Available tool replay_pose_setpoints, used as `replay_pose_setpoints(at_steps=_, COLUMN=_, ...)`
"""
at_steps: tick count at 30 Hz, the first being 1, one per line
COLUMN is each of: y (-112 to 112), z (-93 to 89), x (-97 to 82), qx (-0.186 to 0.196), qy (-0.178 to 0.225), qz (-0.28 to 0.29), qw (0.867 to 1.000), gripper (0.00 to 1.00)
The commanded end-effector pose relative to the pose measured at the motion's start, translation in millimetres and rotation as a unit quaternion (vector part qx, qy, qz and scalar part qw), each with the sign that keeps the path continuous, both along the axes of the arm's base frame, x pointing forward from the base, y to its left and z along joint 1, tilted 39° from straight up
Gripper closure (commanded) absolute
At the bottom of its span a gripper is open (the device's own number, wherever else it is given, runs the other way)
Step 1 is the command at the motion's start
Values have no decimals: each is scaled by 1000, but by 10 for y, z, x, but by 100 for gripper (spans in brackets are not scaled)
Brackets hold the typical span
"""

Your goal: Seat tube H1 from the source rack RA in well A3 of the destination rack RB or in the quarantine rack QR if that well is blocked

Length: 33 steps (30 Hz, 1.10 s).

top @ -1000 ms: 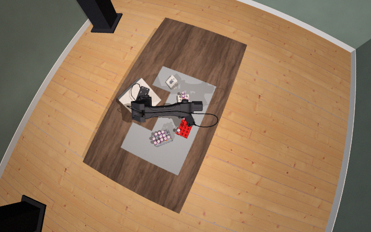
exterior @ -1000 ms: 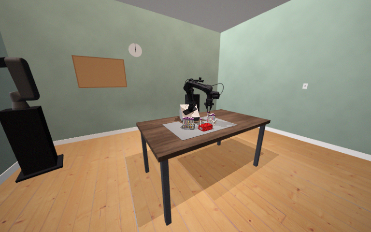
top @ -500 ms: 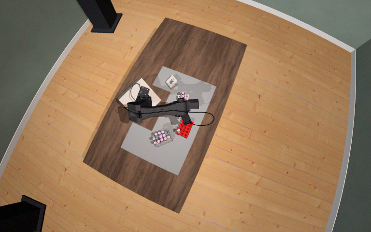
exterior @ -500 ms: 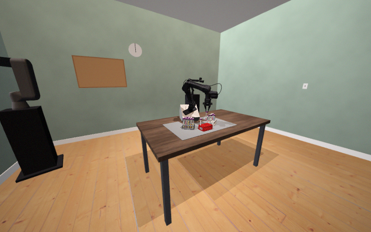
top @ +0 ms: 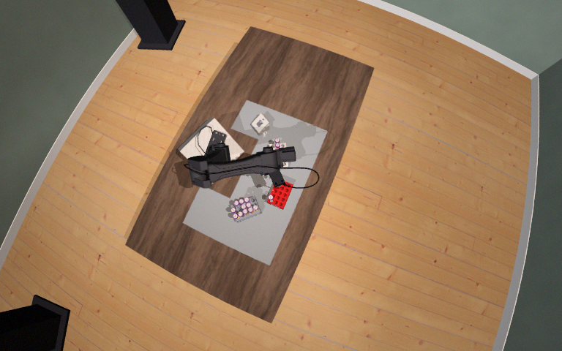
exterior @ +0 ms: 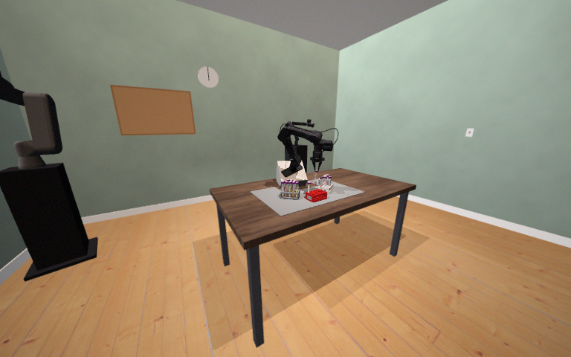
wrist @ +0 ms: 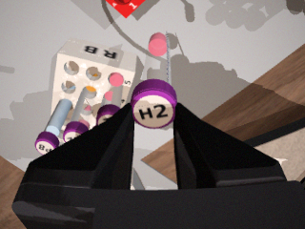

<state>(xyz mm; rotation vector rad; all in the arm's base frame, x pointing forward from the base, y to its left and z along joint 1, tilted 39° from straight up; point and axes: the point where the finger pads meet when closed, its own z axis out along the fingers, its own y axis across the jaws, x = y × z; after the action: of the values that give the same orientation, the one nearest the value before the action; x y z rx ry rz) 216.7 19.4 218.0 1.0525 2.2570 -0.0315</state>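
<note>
My gripper [wrist: 153,113] [exterior: 316,169] is shut on tube H2 [wrist: 153,91] [exterior: 315,177]. Its purple cap is between the fingertips, and its pink lower end shows beside the white rack in the wrist view. White rack RB [wrist: 69,49] holds three visible purple-capped tubes; its far wells, at the labelled end, show some open holes. The arm partly hides RB in the top view. Grey rack RA [top: 242,220] [exterior: 290,198] holds several tubes. Red rack QR [top: 285,197] [exterior: 316,195] [wrist: 127,7] holds one visible tube [top: 271,197] at a corner. I cannot pick out tube H1.
A white box [top: 261,121] with a dark square on top, apparently the DONE button, sits near the mat's back-left end. The racks stand on the grey bench mat [top: 249,243]. The arm's pale base plate [top: 188,150] is at the table's edge.
</note>
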Motion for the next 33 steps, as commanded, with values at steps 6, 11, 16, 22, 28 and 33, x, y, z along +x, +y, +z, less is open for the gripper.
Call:
replay_pose_setpoints(at_steps=6, y=-180, z=41, x=-127, qx=8, qy=-18, qz=-6, qw=1000, gripper=100)
replay_pose_setpoints(at_steps=11, y=-265, z=82, x=-145, qx=10, qy=-25, qz=-6, qw=1000, gripper=100)
replay_pose_setpoints(at_steps=16, y=-416, z=169, x=-186, qx=12, qy=-35, qz=-6, qw=999, gripper=100)
replay_pose_setpoints(at_steps=22, y=-416, z=193, x=-183, qx=-44, qy=-11, qz=72, qw=996, gripper=100)
replay_pose_setpoints(at_steps=28, y=-416, z=193, x=-183, qx=-82, qy=7, qz=123, qw=989, gripper=100)
replay_pose_setpoints(at_steps=33, y=-416, z=193, x=-183, qx=-128, qy=29, qz=187, qw=974, gripper=100)
